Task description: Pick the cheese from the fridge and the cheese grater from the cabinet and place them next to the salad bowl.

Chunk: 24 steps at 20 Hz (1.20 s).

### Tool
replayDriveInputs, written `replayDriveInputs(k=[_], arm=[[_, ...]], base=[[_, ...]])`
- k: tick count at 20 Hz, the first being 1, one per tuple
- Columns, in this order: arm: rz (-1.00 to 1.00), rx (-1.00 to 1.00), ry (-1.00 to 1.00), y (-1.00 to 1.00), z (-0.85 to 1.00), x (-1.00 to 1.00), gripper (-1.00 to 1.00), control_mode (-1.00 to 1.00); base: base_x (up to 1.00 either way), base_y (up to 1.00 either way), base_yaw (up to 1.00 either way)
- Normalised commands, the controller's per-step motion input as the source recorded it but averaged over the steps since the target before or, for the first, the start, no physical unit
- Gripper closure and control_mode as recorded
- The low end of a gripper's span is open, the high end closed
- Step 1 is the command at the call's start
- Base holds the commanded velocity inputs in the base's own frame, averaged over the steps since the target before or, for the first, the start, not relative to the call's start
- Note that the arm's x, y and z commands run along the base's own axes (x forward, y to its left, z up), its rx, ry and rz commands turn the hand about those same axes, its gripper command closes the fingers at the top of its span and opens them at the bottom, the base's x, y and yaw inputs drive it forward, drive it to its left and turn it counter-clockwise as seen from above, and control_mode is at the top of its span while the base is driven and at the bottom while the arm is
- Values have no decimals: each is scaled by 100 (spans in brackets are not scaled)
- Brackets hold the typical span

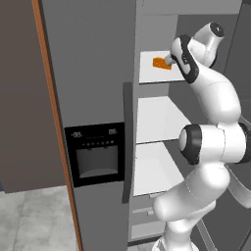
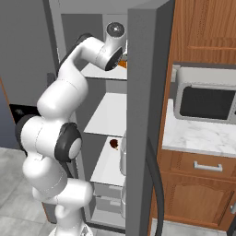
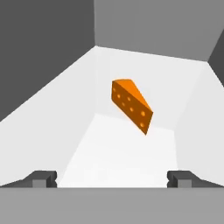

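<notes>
Now we reach with our arm into the open fridge (image 1: 93, 73), at the height of its top white shelf (image 1: 149, 73). The cheese (image 3: 131, 105), a small orange wedge with little holes, lies on this shelf, apart from the grey walls. In the hand view it is ahead of our gripper (image 3: 112, 178) and well apart from the fingertips (image 3: 43, 178). The two tips stand wide, one at each side, and nothing is between them, so the claw is released. In the left base view the cheese (image 1: 162, 63) shows just to the left of the hand, and in the right base view a bit of orange (image 2: 122, 64) shows beside the wrist. A small dark round thing (image 2: 113, 144) lies on a lower shelf. To the right of the fridge we see a microwave (image 2: 205, 101) on a marble counter (image 2: 193, 136), with a wooden drawer unit (image 2: 203, 168) below.
</notes>
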Motion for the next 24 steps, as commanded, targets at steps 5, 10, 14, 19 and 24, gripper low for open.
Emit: replayDriveInputs(k=[5, 10, 14, 19, 24], arm=[[0, -2, 0, 0, -6, 22, -100, -100], [0, 0, 1, -4, -10, 22, -100, -100], [0, 0, 3, 0, -13, 20, -100, -100], [0, 0, 7, 0, -9, 28, -100, -100], [0, 0, 3, -2, -7, 26, -100, -100]], base=[[0, 0, 0], [0, 0, 0], [0, 0, 0], [0, 0, 0], [0, 0, 0]])
